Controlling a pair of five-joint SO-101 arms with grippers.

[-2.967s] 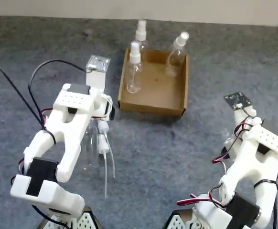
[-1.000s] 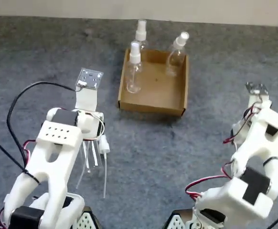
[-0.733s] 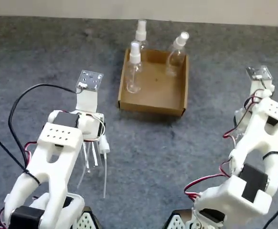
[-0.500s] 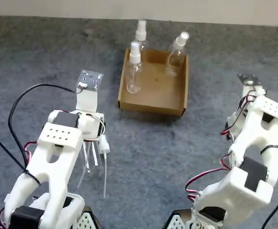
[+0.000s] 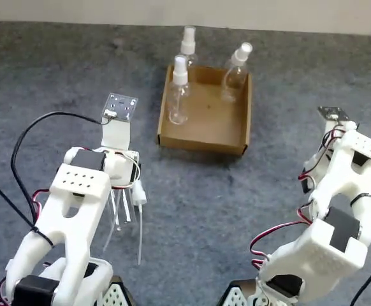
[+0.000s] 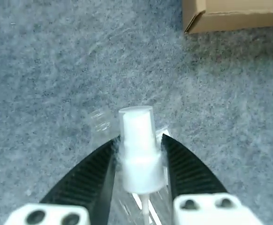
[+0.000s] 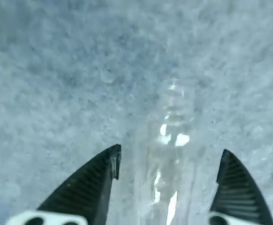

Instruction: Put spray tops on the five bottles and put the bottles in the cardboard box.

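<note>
Cardboard box (image 5: pixel 204 115) stood on the grey carpet (image 5: pixel 236 191), at the far side and between the two arms. Inside it, one bottle with a spray top (image 5: pixel 178 95) stood upright near the left wall. A second capped bottle (image 5: pixel 235 73) leaned in the far right corner. A third capped bottle (image 5: pixel 188 44) stood inside the box, in its far left corner.

The left gripper (image 6: pixel 140 140) was pinching a white spray top (image 6: pixel 137 136), with both black jaws pressed on the sides of the white collar. The thin tube of the top hung down between the jaws. In the high view, this top (image 5: pixel 138 191) was at the tip of the left arm (image 5: pixel 77 191), well apart from the box, and its long tube reached the carpet. A clear bottle and one more spray top with its thin tube (image 5: pixel 117 213) lay beside it under the arm.

The right gripper (image 7: pixel 170 154) was spread wide, one jaw at each side of a clear bottle (image 7: pixel 171 122) and not touching it. This bottle had no spray top, and its neck pointed away from the gripper. I could not tell if it was lying or standing.
</note>
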